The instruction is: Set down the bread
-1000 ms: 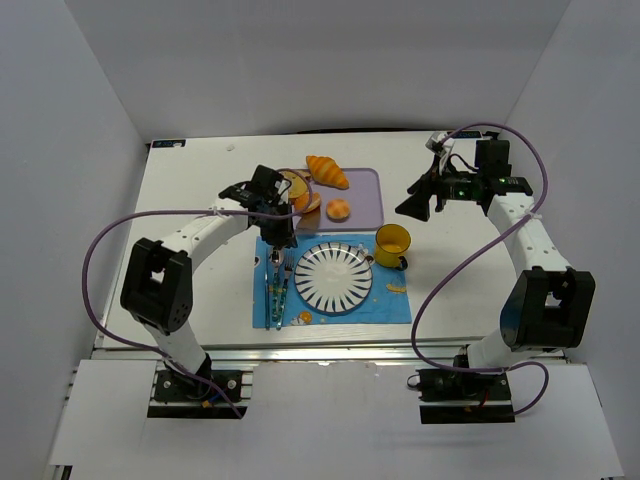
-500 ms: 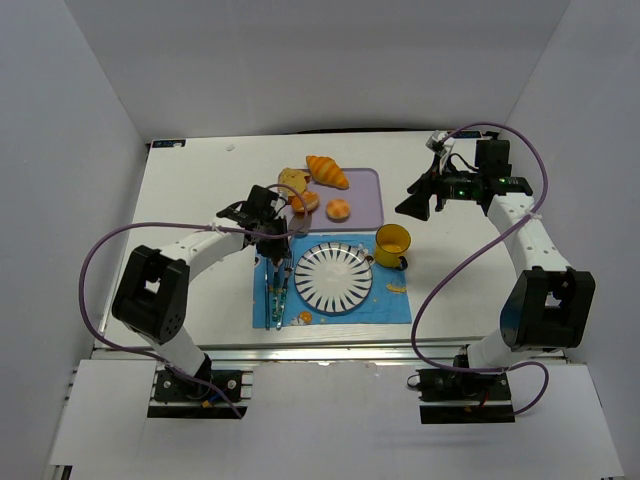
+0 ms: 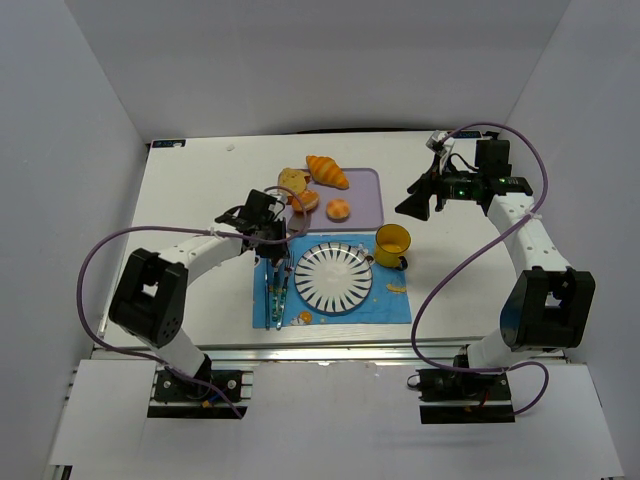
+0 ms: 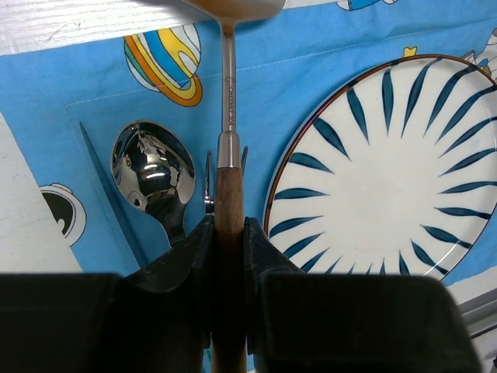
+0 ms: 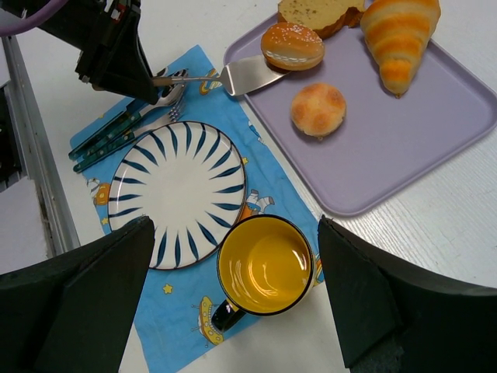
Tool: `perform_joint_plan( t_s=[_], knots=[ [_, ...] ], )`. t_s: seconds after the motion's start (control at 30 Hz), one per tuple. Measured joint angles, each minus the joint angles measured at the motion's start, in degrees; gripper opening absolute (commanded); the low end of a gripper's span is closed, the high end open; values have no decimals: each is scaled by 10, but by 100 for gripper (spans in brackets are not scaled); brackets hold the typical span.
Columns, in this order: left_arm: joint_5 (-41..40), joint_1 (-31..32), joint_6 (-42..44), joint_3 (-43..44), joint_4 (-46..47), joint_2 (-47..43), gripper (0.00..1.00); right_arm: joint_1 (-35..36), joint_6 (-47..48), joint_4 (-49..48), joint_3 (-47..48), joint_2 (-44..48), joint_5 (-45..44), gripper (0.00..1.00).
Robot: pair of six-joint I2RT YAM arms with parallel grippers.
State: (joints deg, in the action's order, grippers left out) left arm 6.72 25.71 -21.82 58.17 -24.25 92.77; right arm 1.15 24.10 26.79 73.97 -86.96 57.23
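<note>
Since a second ago the left gripper [image 4: 229, 231] has pulled back toward its base, fingers clamped on the wooden handle of a spatula [image 4: 229, 194] whose blade touches the bread [image 5: 292, 45] at the edge of the lavender tray [image 5: 404, 148]; the right gripper [image 3: 412, 210] hangs empty, fingers wide apart.

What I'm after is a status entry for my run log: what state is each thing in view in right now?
left gripper, shut on the spatula's wooden handle
spatula, held, blade tip at the bread's edge
bread, lying on the tray, against the blade
plate, empty, flat on the placemat
mug, upright, empty
right gripper, open, holding nothing
</note>
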Motion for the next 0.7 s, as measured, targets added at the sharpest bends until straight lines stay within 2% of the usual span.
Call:
perform_joint_plan(
  t_s=[0.7],
  knots=[
    [14,0,4,-57,6,-84,0,0,-3,-4,-7,0,4,90]
  ],
)
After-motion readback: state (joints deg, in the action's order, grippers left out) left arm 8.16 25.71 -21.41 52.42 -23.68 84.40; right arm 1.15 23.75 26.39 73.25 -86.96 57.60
